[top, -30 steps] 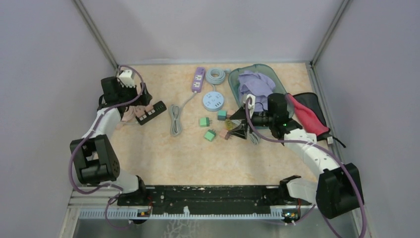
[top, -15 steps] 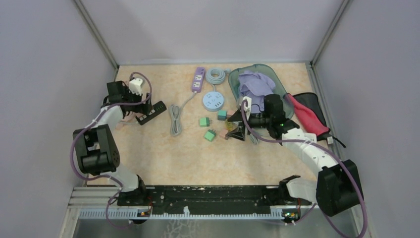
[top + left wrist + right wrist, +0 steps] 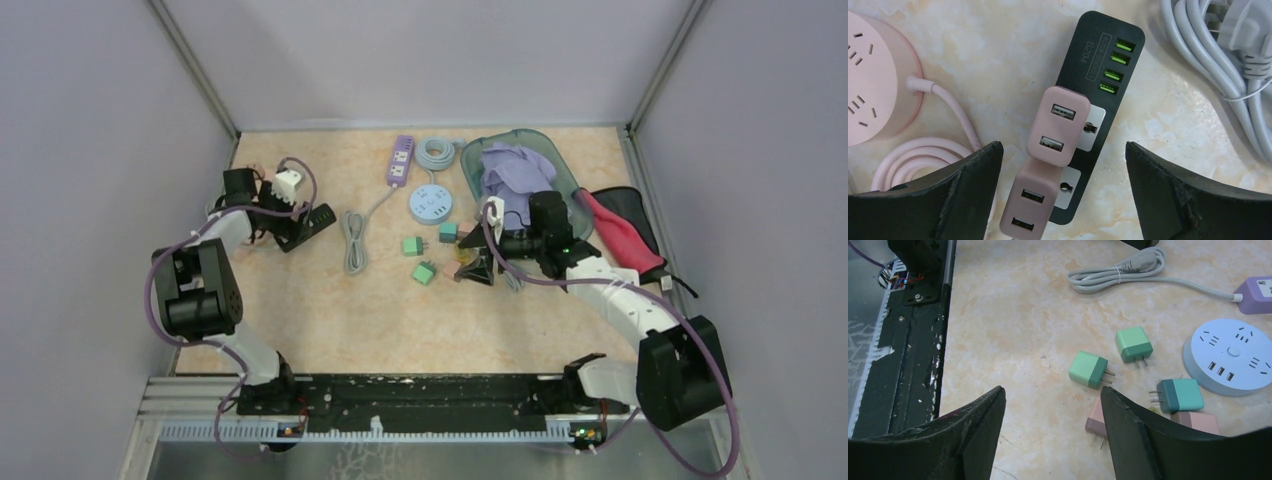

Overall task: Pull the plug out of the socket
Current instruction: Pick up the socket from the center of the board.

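My left hand (image 3: 1062, 150) is open, its fingers either side of the upper pink plug (image 3: 1058, 125) at frame centre. I should descend squarely, grip its sides, then pull straight off the black socket strip (image 3: 1108, 65).

Bright, even overhead light; soft shadows, sharp focus, slight edge distortion.

Two plugs (image 3: 1058, 125) on the strip (image 3: 1103, 45) — round socket (image 3: 873, 80) left, seemingly apart.
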Robot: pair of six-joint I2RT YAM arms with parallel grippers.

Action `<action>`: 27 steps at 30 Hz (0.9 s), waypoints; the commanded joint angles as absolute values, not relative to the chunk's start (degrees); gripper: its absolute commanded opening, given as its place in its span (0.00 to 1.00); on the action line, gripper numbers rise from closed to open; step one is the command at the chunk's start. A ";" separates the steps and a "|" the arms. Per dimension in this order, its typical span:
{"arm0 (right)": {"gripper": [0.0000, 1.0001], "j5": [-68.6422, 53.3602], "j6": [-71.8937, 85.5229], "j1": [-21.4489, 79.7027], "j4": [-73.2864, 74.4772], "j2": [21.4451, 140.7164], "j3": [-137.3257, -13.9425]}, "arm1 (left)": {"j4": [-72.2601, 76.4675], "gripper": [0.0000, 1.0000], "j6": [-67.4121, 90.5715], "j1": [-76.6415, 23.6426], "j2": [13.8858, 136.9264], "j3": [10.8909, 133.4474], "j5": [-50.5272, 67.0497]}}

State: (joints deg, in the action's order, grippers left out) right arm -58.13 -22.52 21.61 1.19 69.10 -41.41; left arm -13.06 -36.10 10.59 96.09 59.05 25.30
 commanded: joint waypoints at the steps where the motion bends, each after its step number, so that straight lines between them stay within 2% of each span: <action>1: 0.70 -58.97 -23.98 22.23 0.51 69.21 -44.56 | -15.78 0.96 -41.16 10.55 97.87 61.80 25.35; 10: 0.70 -59.11 -24.45 22.41 1.25 70.00 -45.00 | -15.50 0.94 -42.53 10.47 99.62 60.15 25.84; 20: 0.70 -59.45 -24.41 22.58 1.34 70.30 -45.00 | -15.21 0.79 -42.74 10.42 102.08 61.03 24.99; 24: 0.70 -59.49 -24.69 22.59 1.69 70.57 -45.18 | -15.95 0.62 -42.63 10.42 102.92 62.44 25.69; 25: 0.70 -59.45 -24.70 22.59 1.78 70.58 -45.25 | -16.19 0.56 -42.45 10.38 103.06 62.91 26.14; 27: 0.70 -59.36 -24.83 22.59 1.99 70.49 -45.26 | -17.08 0.34 -42.10 10.40 103.12 64.05 27.07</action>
